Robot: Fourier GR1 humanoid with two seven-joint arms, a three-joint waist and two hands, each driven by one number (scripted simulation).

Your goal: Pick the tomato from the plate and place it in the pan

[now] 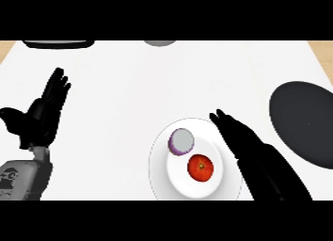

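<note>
A white counter fills the view, with strips of pale wood showing at its far left and far right corners. Near the middle, towards the near edge, sits a white plate, and on it lies the tomato, red and round, near the plate's centre. Just beyond it on the same plate rests a small purple object with a flat grey top, close to the tomato but apart from it. To the right, running off the edge of the view, lies the dark pan, well clear of the plate, so the tomato needs a lift and a short carry rightwards.

The right hand stretches over the plate's right rim, fingers straight and extended towards the far side, holding nothing. It lies just beside the tomato on the right, not touching it as far as can be seen; the pose suggests an approach lined up for a grasp, with the fingers not yet curled. The purple object's closeness may crowd the grip.

The left hand rests open at the left, fingers up, thumb spread, empty

At the far edge a dark object and a grey round thing are cut off and cannot be identified
</note>
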